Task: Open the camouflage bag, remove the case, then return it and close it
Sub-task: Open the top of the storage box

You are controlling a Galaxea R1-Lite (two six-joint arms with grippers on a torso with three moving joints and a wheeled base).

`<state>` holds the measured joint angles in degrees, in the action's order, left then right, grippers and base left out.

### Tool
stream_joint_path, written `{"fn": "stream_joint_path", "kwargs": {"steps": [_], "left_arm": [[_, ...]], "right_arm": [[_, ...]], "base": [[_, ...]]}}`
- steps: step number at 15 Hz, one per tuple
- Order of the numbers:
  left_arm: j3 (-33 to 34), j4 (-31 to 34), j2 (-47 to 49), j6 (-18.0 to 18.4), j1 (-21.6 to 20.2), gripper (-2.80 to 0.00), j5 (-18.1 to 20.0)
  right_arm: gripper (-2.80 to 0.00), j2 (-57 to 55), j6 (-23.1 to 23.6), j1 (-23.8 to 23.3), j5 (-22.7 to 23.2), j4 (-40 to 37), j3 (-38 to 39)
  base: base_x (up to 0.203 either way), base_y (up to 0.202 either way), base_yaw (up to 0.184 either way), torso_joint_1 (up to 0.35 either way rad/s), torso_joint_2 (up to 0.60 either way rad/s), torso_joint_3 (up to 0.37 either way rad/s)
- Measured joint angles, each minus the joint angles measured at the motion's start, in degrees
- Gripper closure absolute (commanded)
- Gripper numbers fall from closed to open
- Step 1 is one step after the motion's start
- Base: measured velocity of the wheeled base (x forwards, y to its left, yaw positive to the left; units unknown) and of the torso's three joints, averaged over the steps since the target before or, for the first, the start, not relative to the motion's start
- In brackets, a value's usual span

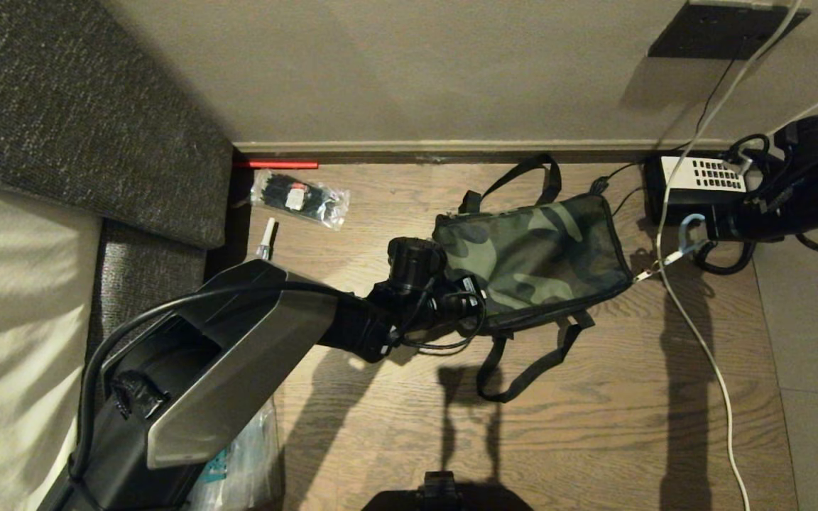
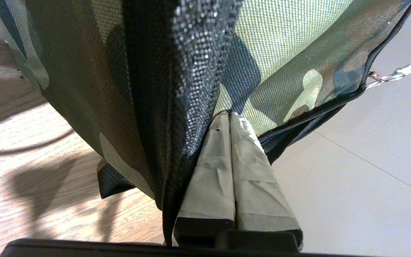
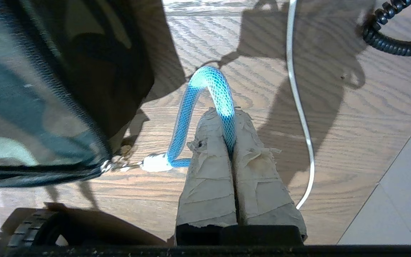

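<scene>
The camouflage bag [image 1: 533,259] lies flat on the wooden floor [image 1: 593,426] near the wall, lid on top, between the 2 arms; the case is not seen and is presumably inside. The left tool [image 2: 229,116] is pressed together on the bag's fabric beside a black strap, so that end is anchored. The right tool [image 3: 227,114] is clamped on the light-blue loop [image 3: 205,80] of the zipper pull, just off the bag's far corner, near the black telephone [image 1: 700,181] and a white cable [image 1: 693,319]. The zipper step appears to be in hand. The loop is best drawn along the seam line, kept low and taut, while the bag is held steady, and the cable should be avoided.
</scene>
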<state>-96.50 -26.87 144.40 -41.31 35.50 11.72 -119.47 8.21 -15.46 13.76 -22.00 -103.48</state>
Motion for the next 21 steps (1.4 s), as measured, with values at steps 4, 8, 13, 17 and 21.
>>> {"fn": "stream_joint_path", "kwargs": {"steps": [4, 8, 13, 17, 21], "left_arm": [[0.0, 0.0, 0.0, 0.0, 0.0, 0.0, 0.0], [0.1, 0.0, -0.2, 0.0, 0.0, 0.0, 0.0], [0.3, 0.0, -0.4, 0.0, 0.3, 0.0, 0.0], [0.3, 0.0, -0.6, 0.0, 0.3, 0.0, -0.1], [0.3, 0.0, -0.7, -0.1, 0.4, 0.0, 0.0]], "right_arm": [[0.0, -2.1, 0.5, -0.7, -0.3, -0.3, -3.7], [0.0, -4.1, 0.9, -0.8, 0.1, -1.4, -7.3], [0.0, -1.9, 0.1, 3.1, 6.6, -2.3, -7.4], [0.0, -0.2, -1.1, 5.2, 10.2, -2.2, -7.3], [0.0, 0.3, -1.5, 6.2, 12.2, -1.7, -7.5]], "base": [[0.0, 0.0, 0.0, 0.0, 0.0, 0.0], [0.0, 0.0, 0.0, 0.0, 0.0, 0.0], [0.0, 0.0, 0.0, 0.0, 0.0, 0.0], [0.0, 0.0, 0.0, 0.0, 0.0, 0.0], [0.0, 0.0, 0.0, 0.0, 0.0, 0.0]]}}
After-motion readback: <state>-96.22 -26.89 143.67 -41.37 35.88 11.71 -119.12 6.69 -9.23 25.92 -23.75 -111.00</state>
